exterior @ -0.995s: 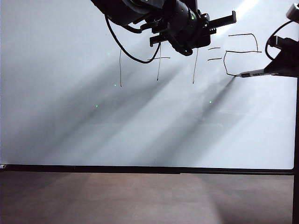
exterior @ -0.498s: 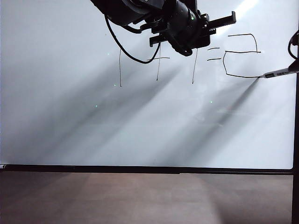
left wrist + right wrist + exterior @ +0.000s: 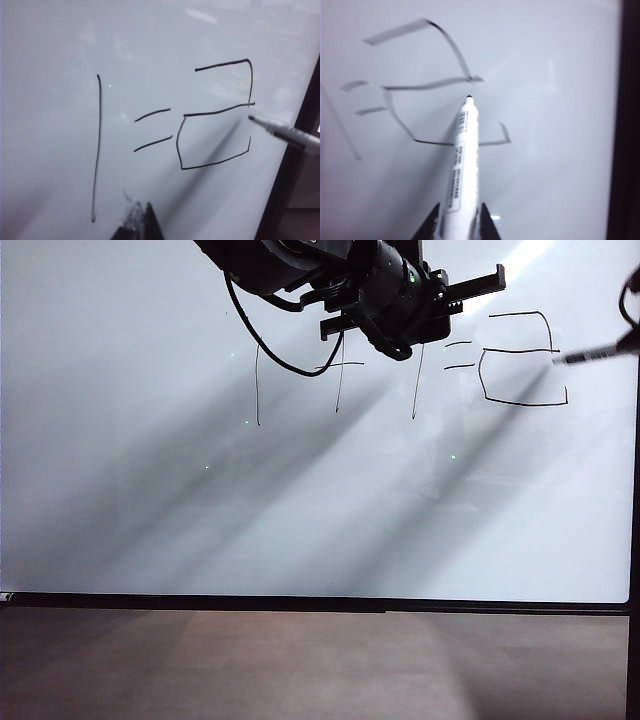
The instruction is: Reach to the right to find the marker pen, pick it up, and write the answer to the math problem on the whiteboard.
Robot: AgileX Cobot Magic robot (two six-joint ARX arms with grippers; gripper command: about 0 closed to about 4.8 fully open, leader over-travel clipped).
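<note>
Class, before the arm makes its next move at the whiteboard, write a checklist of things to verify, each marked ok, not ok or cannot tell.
1. Marker pen gripped in the right tool: ok, fingers clamp its barrel.
2. Pen tip lifted off the whiteboard: cannot tell, it sits close beside the middle stroke.
3. Answer complete: ok, a boxy 2 with a small upturned end stroke.
4. Math problem unsmudged: ok where seen; the arm partly hides it.
5. Left tool away from the pen: ok, above the equals sign, open.
</note>
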